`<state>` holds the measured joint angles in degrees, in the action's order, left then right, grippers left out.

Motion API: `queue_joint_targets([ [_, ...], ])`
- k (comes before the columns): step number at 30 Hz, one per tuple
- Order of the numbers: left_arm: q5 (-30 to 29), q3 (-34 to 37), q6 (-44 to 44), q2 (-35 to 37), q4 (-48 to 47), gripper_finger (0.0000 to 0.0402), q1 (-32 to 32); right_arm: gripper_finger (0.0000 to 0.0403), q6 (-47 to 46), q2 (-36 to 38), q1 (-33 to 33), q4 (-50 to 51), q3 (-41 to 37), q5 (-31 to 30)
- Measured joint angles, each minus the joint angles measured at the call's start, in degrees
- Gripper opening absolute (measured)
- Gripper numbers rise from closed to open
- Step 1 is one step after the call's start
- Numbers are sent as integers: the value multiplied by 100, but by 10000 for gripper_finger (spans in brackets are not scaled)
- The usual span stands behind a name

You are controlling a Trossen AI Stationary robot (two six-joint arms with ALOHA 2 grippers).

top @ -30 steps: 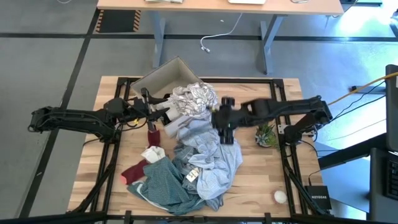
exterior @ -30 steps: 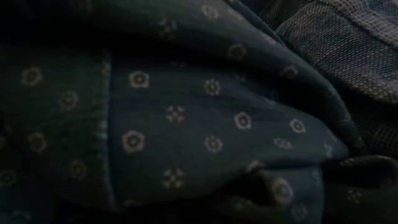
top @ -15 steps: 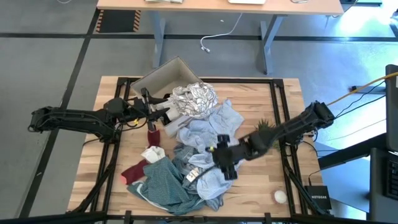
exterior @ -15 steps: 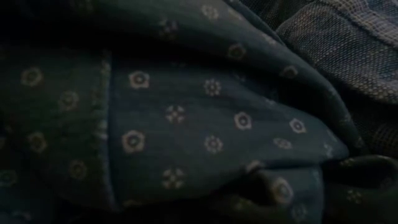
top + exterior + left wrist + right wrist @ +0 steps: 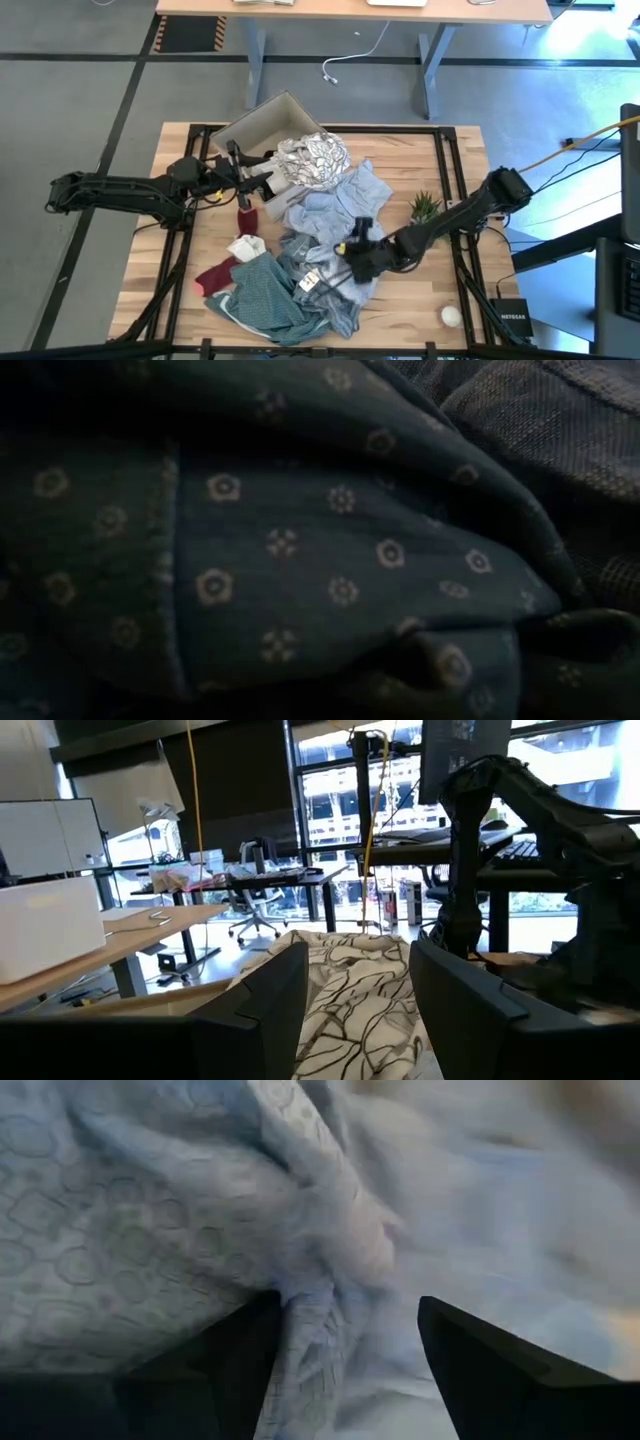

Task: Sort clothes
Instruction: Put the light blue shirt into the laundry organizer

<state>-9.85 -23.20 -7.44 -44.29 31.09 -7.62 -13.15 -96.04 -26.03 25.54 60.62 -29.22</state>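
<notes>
The clothes lie heaped in the middle of the table. A white patterned garment [image 5: 312,155] hangs over the cardboard box's edge. A light blue garment [image 5: 330,215] lies below it, and a teal-green one [image 5: 262,305] lies near the front and fills the low view [image 5: 300,560]. Dark red socks [image 5: 215,275] and a small white piece [image 5: 246,248] lie at the left. My left gripper [image 5: 248,178] is open beside the box, and the patterned garment shows ahead of its fingers [image 5: 357,950]. My right gripper [image 5: 350,262] is open, low on the light blue garment [image 5: 150,1230]. My right gripper comes down at the light blue garment from above, slanting from the table's right. A raised fold [image 5: 320,1295] of the cloth stands between its open fingers. Whether the fingers touch the cloth, I cannot tell.
A beige cardboard box [image 5: 262,125] stands at the far left of the table. A small green plant [image 5: 427,208] stands at the right, close to my right arm. A white ball [image 5: 451,316] lies at the near right corner. A dark red sock [image 5: 247,213] stands up near my left gripper.
My right gripper has gone from above the far middle of the heap toward the table's near edge and down onto the light blue garment. My left arm has kept still.
</notes>
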Motion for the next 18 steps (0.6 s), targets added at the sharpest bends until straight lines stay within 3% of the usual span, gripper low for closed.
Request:
queue_joint_targets([
  [4, -2, 0, 0, -2, -13, 171, -4, 253, -23, -42, 261, 457, -9, -1369],
  [9, 0, 0, 0, -2, -55, 171, -2, 253, -503, 55, 440, 1694, 310, -2347],
  [14, -2, 0, 46, -2, -61, 171, 0, 253, -1526, 84, 546, 4138, 1118, -2445],
  [16, -2, 0, 90, -2, -59, 171, 0, 253, -1703, 86, 484, 4603, 1478, -2172],
  [18, -2, 0, 138, -2, -62, 171, 0, 253, -1676, 86, 332, 4684, 1804, -1507],
])
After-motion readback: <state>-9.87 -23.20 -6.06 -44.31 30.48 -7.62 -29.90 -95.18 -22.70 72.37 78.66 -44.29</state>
